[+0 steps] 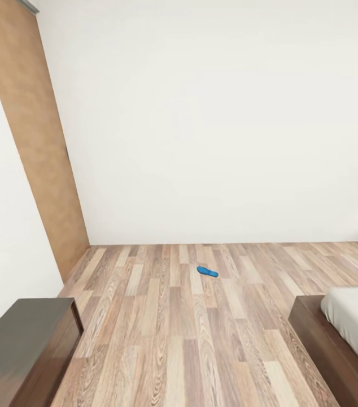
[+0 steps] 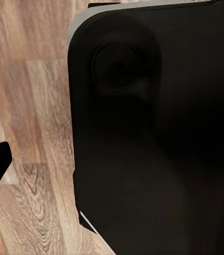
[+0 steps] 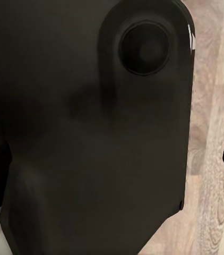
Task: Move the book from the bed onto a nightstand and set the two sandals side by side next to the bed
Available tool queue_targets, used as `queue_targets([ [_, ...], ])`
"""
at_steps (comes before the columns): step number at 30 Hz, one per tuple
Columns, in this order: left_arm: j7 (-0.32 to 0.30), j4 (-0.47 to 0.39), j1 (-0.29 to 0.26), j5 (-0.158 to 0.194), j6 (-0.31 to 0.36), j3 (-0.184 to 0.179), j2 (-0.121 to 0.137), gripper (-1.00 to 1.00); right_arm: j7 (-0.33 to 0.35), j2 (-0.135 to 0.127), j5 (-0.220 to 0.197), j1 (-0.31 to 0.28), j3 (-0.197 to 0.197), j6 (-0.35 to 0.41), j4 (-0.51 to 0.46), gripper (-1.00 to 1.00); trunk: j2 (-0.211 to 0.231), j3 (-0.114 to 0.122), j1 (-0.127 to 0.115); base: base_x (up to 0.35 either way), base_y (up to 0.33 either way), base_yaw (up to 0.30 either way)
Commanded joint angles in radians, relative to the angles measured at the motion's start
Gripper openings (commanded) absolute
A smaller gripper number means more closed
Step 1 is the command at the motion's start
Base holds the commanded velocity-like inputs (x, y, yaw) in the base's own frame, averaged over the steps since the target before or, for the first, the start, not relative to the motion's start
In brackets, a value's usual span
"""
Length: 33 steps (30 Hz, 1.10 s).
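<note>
In front of me the wood-plank floor (image 1: 162, 316) carries one blue sandal (image 1: 207, 272), lying flat and well apart from the bed (image 1: 337, 333). The bed's white mattress (image 1: 357, 316) rests on its dark frame at my right.

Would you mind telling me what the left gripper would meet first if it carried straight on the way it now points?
Probably the robot's own black body panel, which blocks most of that wrist view; the wood floor lies beyond. Depth is unclear.

The large white-mattressed bed with its dark brown wooden frame (image 1: 337, 339) is cut off at the right and bottom edges. The small blue sandal (image 1: 207, 272) on the floor is too distant for detail. A dark wooden cabinet (image 1: 26, 350) runs past the lower left corner.
</note>
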Motion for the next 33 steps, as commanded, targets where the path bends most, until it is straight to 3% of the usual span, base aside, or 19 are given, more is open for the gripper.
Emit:
queue_targets([
  [1, 0.0, 0.001, -0.001, -0.001, -0.004, -0.001, 0.0, 1.0, 0.001, 0.0, -0.001, 0.0, -0.005, 0.0, 0.0, 1.0, 0.0, -0.001, 0.0, 0.231, 0.132, -0.003],
  [33, 0.0, 0.001, -0.001, -0.001, -0.004, 0.0, -0.003, 1.0, 0.001, 0.001, -0.001, 0.0, -0.005, 0.0, 0.0, 1.0, 0.0, -0.001, 0.0, 0.31, 0.139, 0.0],
])
